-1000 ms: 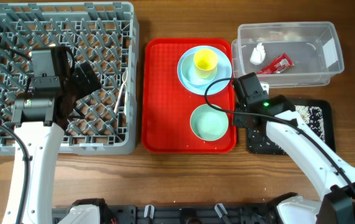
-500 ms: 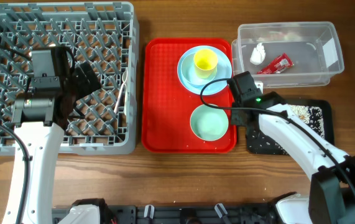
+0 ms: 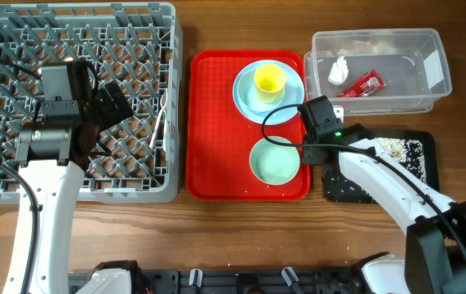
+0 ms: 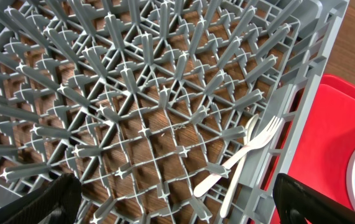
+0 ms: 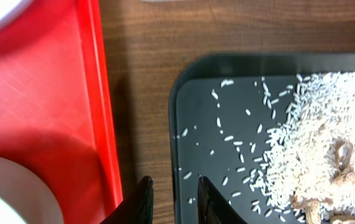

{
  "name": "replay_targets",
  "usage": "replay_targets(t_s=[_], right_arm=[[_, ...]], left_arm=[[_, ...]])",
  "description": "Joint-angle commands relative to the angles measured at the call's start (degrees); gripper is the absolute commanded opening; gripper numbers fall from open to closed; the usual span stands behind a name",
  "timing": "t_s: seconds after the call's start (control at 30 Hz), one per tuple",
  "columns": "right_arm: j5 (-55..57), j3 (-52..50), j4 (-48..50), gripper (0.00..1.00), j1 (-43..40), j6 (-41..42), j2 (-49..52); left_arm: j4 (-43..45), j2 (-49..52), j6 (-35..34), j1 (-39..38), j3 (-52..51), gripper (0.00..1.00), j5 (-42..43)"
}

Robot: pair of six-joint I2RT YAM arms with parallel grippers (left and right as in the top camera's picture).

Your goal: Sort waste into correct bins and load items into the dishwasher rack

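Across the wooden tabletop [image 3: 216,219] sit a grey rack [image 3: 135,193], red tray [image 3: 212,122], clear tub [image 3: 412,90] and black tray [image 5: 193,106]. The left hand [image 4: 177,205] hangs released above the rack, near the fork [image 4: 270,130] and spoon [image 4: 250,127] at its right edge. The right hand [image 5: 174,202], its fingers narrowly apart, straddles the black tray's left rim; whether it grips the rim cannot be told.

Bright, even, diffuse light is noted in all views, with only soft shadows on the tabletop [image 3: 241,220] and the red tray [image 5: 34,112]. The pegs of the dishwasher rack [image 4: 133,93] are splayed by wide-angle distortion in the left wrist view; the right fingers [image 5: 141,205] are rendered blurred at the frame edge.
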Motion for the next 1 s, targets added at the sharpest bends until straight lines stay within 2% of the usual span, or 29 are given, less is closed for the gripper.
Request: replay_targets(t_s=[0.0,0.6,0.67,0.77,0.97], right_arm=[[1.3,-0.5,0.5,0.25,-0.2,-1.0,0.9],[0.6,-5.1,5.1,0.25,-0.1,-1.0,0.9],[-2.0,-5.1,5.8,0.24,-0.1,-1.1,0.9],[-8.2,-5.1,7.7,0.22,-0.1,-5.6,0.9],[-9.5,-5.1,9.2,0.2,-0.1,-5.4,0.9]], left_arm=[[0.2,0.0,0.9,0.3,0.2,1.0,-0.5],[0.2,0.0,0.9,0.3,0.2,1.0,-0.5],[0.2,0.0,0.9,0.3,0.2,1.0,-0.5],[0.2,0.0,0.9,0.3,0.2,1.0,-0.5],[0.2,0.0,0.9,0.3,0.2,1.0,-0.5]])
